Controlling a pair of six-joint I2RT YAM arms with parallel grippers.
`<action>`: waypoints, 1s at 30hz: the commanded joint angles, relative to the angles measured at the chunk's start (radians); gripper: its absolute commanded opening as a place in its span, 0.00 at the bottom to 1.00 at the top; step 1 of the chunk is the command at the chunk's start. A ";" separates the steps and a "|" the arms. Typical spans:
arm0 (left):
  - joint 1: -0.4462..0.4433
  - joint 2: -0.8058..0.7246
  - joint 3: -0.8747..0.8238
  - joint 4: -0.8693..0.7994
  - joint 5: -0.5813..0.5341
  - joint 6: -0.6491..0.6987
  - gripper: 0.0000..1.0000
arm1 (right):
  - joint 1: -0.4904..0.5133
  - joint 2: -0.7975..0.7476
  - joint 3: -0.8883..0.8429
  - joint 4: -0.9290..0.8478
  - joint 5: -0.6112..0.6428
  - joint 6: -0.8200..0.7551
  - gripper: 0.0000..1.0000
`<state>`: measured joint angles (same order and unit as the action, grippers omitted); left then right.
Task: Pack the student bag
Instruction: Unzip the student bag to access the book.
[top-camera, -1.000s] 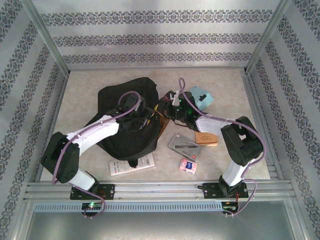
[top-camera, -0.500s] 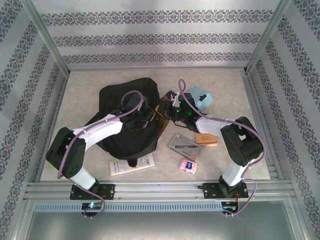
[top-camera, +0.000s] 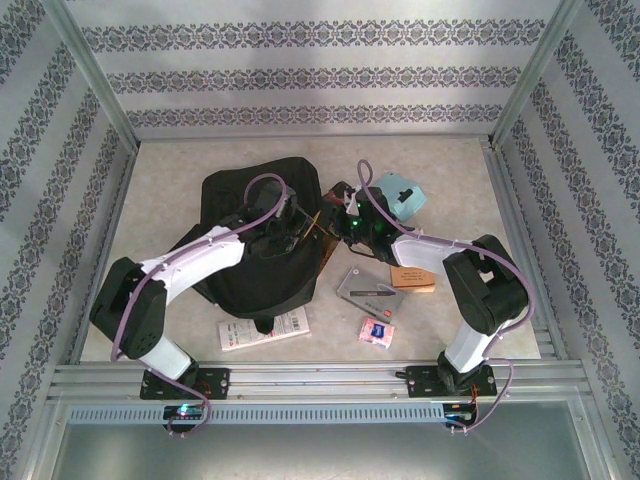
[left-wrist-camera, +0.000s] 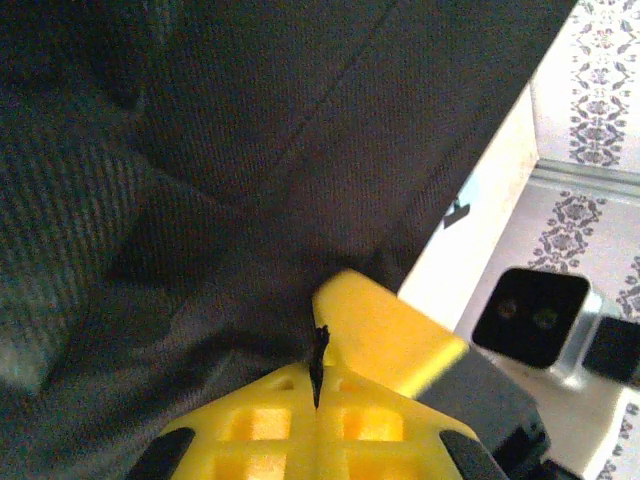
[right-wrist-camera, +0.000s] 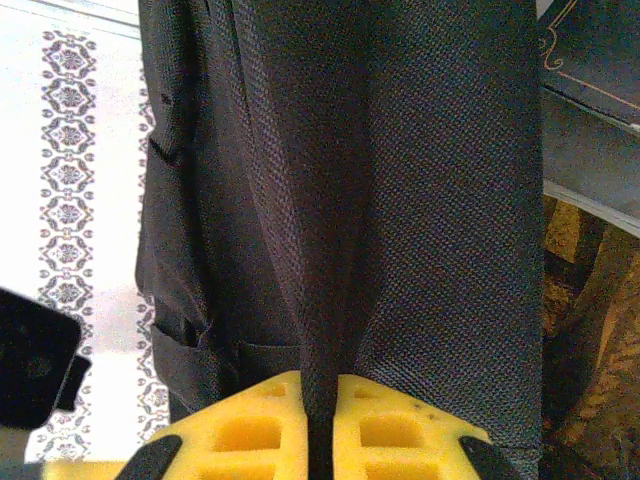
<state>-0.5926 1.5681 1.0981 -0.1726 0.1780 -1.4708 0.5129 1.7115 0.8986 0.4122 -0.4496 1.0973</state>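
Black fabric is the material in hand: the student bag (top-camera: 262, 282) lies slumped on the surface (top-camera: 160, 190), left of centre, with both arms working at its right-hand edge.

Left jaws, over the bag's right flank, are closed. The left wrist view shows the yellow pads (left-wrist-camera: 380, 330) meeting on only a thin black sliver of the bag, a marginal hold. Right jaws, just off the bag's right edge, are closed on a full fold of its fabric, a sounder grip.

Judgement: the step is parting the bag's mouth for loading. To do it well, the two holds should draw apart and upward evenly. The left hold wants watching, since so slight a pinch may slip under tension.

Not determinable: whether the zip is undone. A white booklet (top-camera: 240, 336) at the bag's near edge is partly overlapped by it. A gold-and-brown thing (right-wrist-camera: 575, 300) against the bag's right side cannot be identified, nor placed inside or outside. Right of the bag, a grey card (top-camera: 366, 290), pink packet (top-camera: 377, 331), teal item (top-camera: 402, 198) and brown pad (top-camera: 412, 278) are too small to read.
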 joint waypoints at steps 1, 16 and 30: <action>-0.021 -0.063 0.016 -0.067 -0.019 0.037 0.00 | -0.020 -0.002 0.051 0.025 0.080 0.000 0.00; -0.042 -0.196 -0.166 -0.076 -0.008 0.070 0.00 | -0.075 0.034 0.098 -0.008 0.088 -0.016 0.00; -0.039 -0.365 -0.246 -0.242 -0.001 0.261 0.00 | -0.187 0.179 0.334 -0.328 -0.007 -0.185 0.00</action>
<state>-0.6228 1.2312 0.8673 -0.3298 0.1787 -1.2812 0.3531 1.8584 1.1748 0.1436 -0.4644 0.9791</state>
